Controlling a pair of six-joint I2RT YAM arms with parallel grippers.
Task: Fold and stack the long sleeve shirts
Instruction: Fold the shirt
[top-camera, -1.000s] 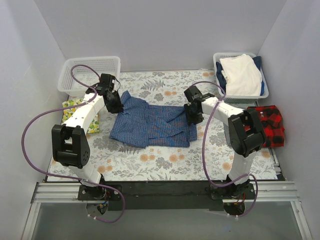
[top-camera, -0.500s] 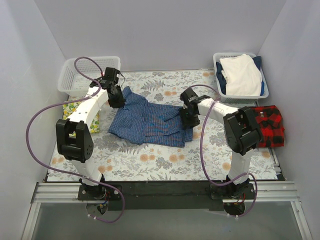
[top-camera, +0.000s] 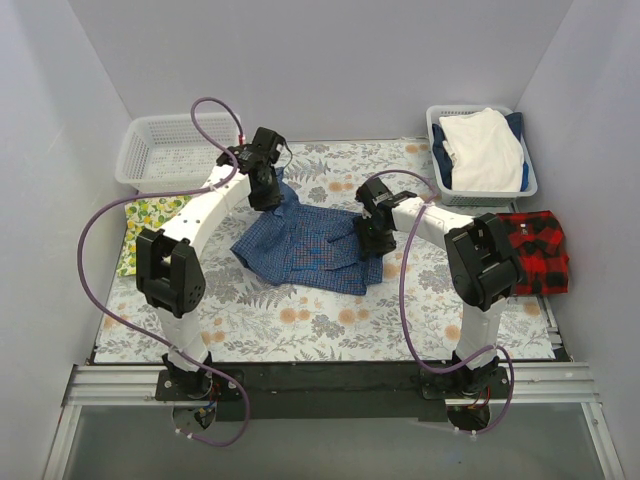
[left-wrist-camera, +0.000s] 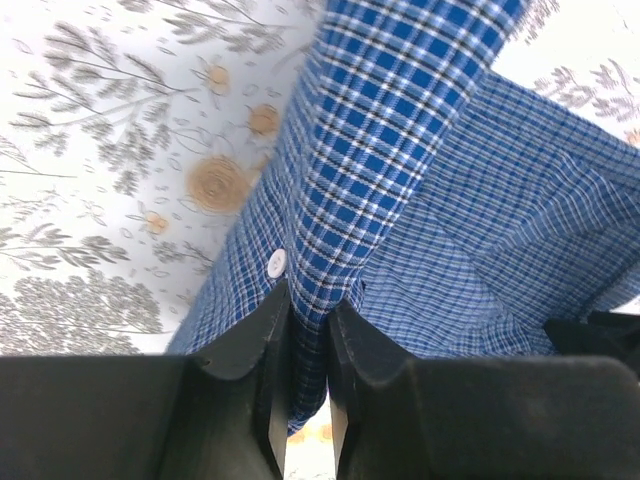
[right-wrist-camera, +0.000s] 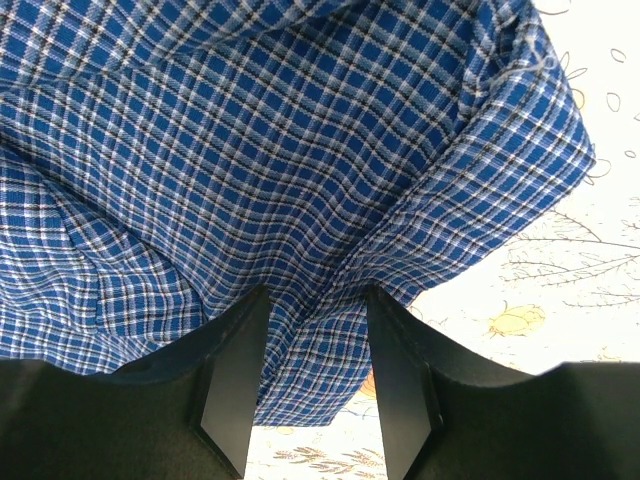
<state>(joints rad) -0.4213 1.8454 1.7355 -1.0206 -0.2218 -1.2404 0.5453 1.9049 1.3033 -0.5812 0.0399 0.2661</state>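
Blue shirt (top-camera: 310, 240) is pinched tight by L gripper (left-wrist-camera: 310, 300); R gripper (right-wrist-camera: 315, 295), part-open w/ nothing gripped, is poised over shirt's R end.

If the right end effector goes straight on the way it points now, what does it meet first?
The blue checked shirt: its cloth lies right beyond the open right end effector, perhaps touching at a fold, though depth is unclear.

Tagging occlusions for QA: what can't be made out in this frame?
- Top view: left gripper jaws, hidden under its own wrist.
- Right wrist view: whether right gripper pinches the blue shirt; cloth fills the gap.
- Top view: red shirt left edge, behind the right arm.
- Top view: dark garment in the basket, mostly under the white garment.
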